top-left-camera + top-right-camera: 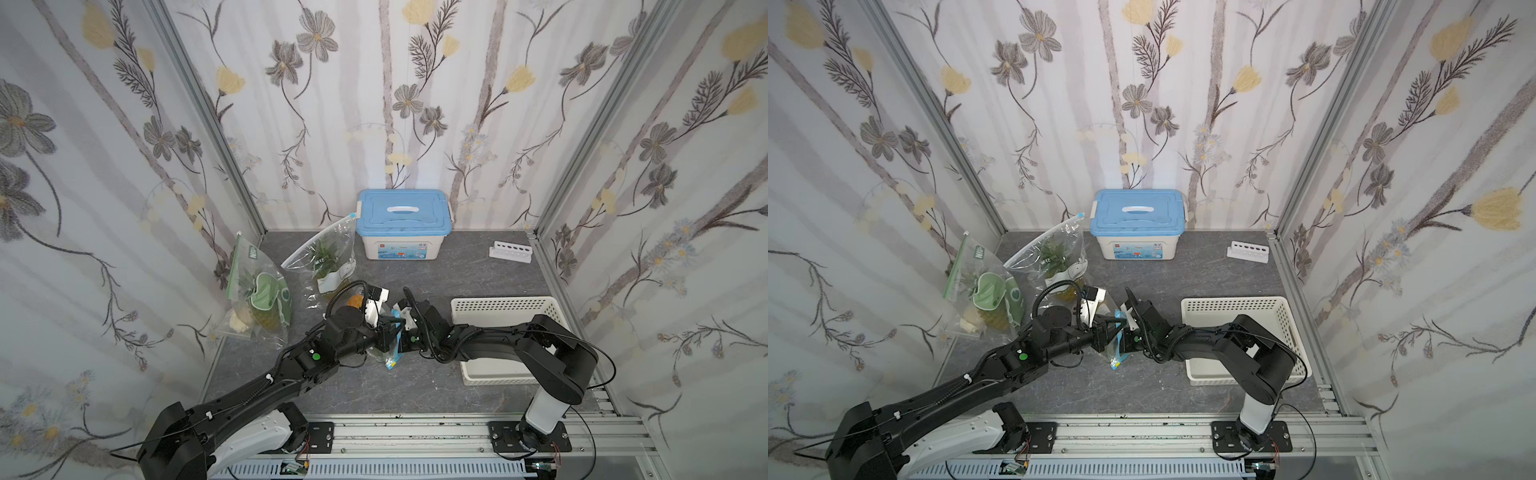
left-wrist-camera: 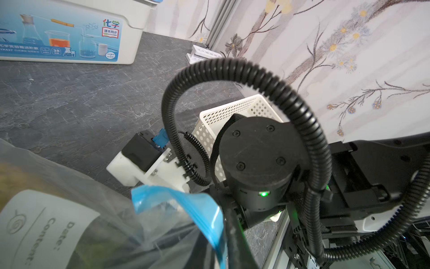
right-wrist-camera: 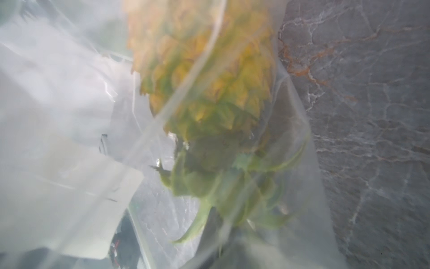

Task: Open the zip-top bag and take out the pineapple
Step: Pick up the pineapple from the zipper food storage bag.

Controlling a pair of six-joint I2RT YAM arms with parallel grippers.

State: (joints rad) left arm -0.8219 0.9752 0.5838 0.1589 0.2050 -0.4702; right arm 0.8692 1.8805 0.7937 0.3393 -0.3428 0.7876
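Fingers [image 2: 232,230] of both arms half-hidden by zip-top bag [image 2: 176,205], pineapple [image 3: 209,69] blurred inside.

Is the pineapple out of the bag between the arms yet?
Inside: the right wrist view shows the pineapple wrapped in the clear bag.

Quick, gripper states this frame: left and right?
Left gripper: at the zip-top bag's blue rim; open or closed cannot be told.
Right gripper: closed, apparently on the same bag's rim.

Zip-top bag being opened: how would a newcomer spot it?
Find the white basket at right. Left of it, where left arm and right arm meet, is the zip-top bag. Unlike the green-strip bag and slider bag leaning back-left, it sits centrally, blue zip strip showing.
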